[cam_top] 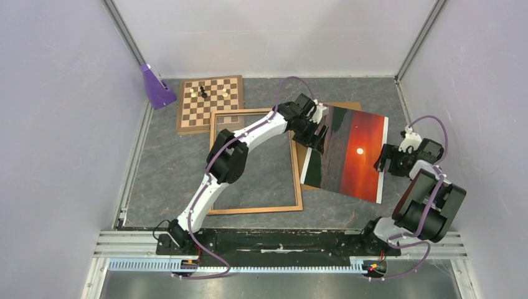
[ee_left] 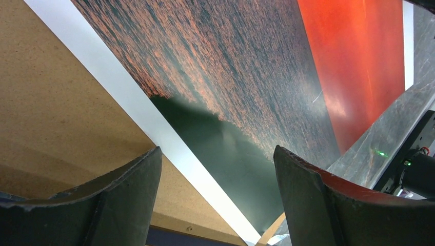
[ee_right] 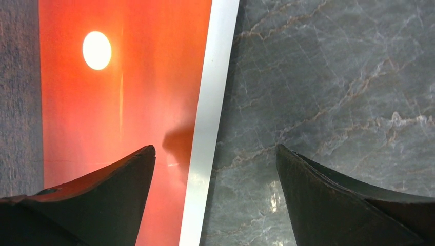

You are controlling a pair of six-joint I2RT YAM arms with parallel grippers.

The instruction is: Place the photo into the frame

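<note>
The photo (cam_top: 348, 152), a sunset print with a white sun, lies face up right of the frame (cam_top: 255, 210), over a brown backing board (cam_top: 344, 106). Its left edge reaches the frame's right rail. My left gripper (cam_top: 317, 134) hovers open over the photo's left white strip. In the left wrist view that gripper (ee_left: 218, 151) has the strip running between its fingers, with the dark sea of the photo (ee_left: 246, 66) beyond. My right gripper (cam_top: 381, 163) is open at the photo's right edge. In the right wrist view it (ee_right: 215, 148) straddles the photo's white strip (ee_right: 213, 102), gripping nothing.
A chessboard (cam_top: 210, 103) with a few pieces sits at the back left, partly under the frame's top corner. A purple wedge (cam_top: 155, 87) stands in the back left corner. White walls close in at the back, left and right. Grey marble table (ee_right: 333, 92) shows right of the photo.
</note>
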